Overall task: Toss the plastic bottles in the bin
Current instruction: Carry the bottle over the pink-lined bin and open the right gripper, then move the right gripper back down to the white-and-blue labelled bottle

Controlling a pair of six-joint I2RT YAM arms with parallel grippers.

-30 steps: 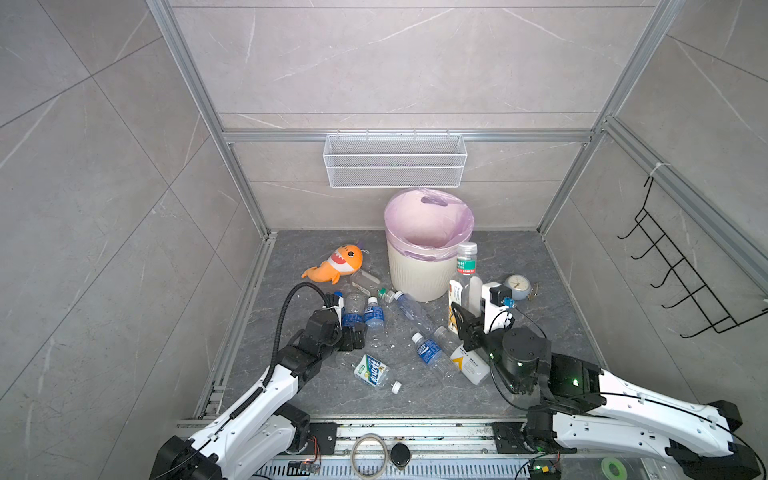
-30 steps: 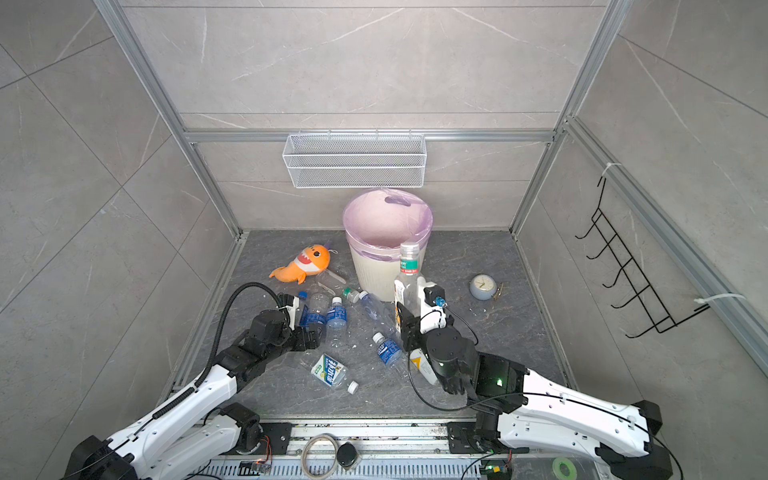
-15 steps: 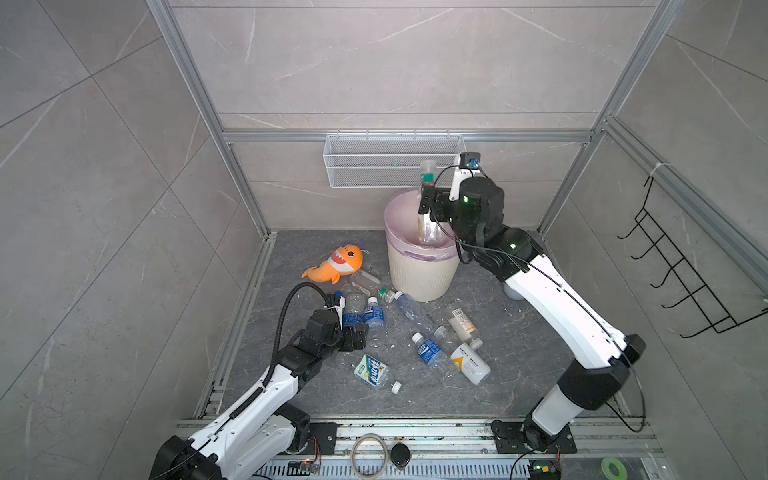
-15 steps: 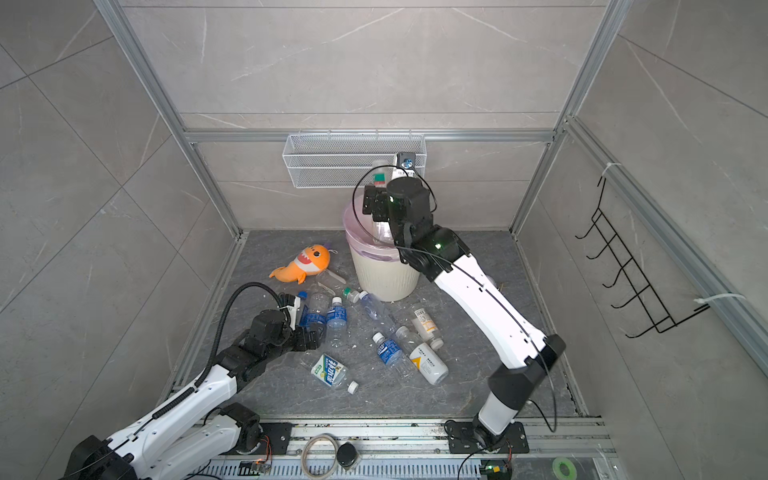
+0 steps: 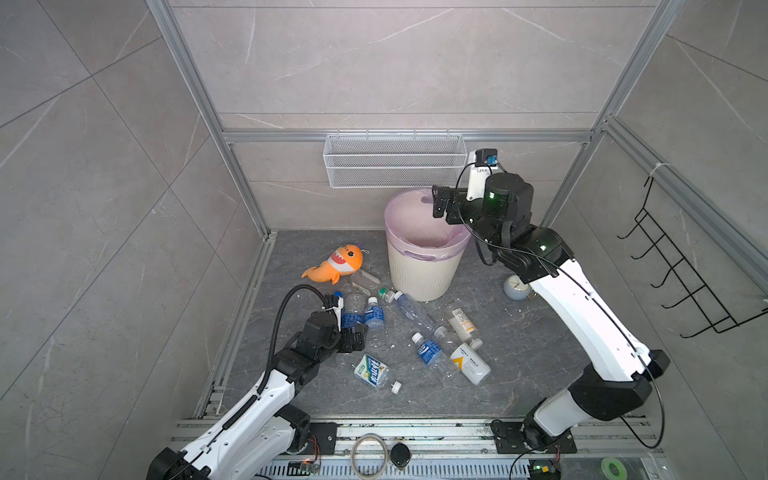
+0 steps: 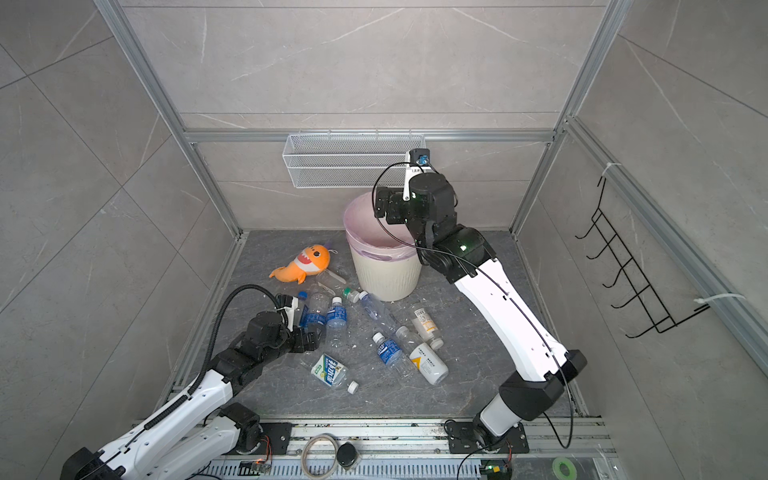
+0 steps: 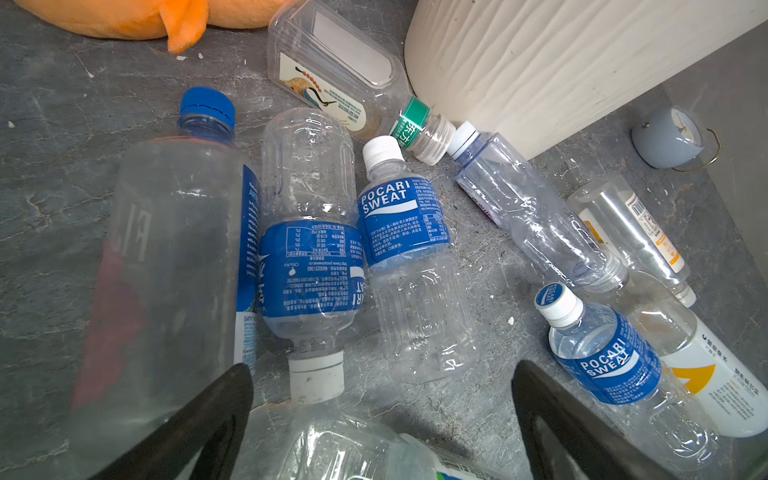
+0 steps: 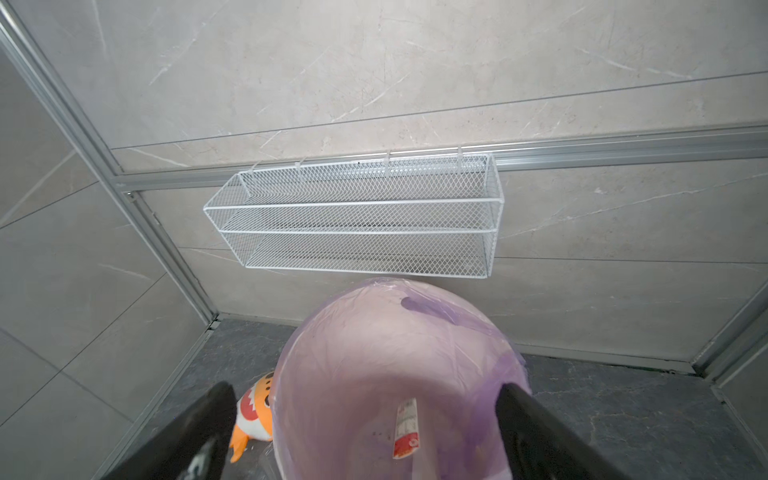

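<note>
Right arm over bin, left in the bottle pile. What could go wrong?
1. The open left end effector faces two Pocari Sweat bottles lying side by side; closing may pinch both or squirt one away.
2. The open right end effector hangs over the bin; withdrawing low could snag its liner bag.

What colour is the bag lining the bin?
Pale pink-lilac bag; clearest in the right wrist view.

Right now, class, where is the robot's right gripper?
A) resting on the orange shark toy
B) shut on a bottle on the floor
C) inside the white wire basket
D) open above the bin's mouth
D: the right gripper hangs over the pink-lined bin, its jaws apart with nothing between them in the right wrist view.
</note>
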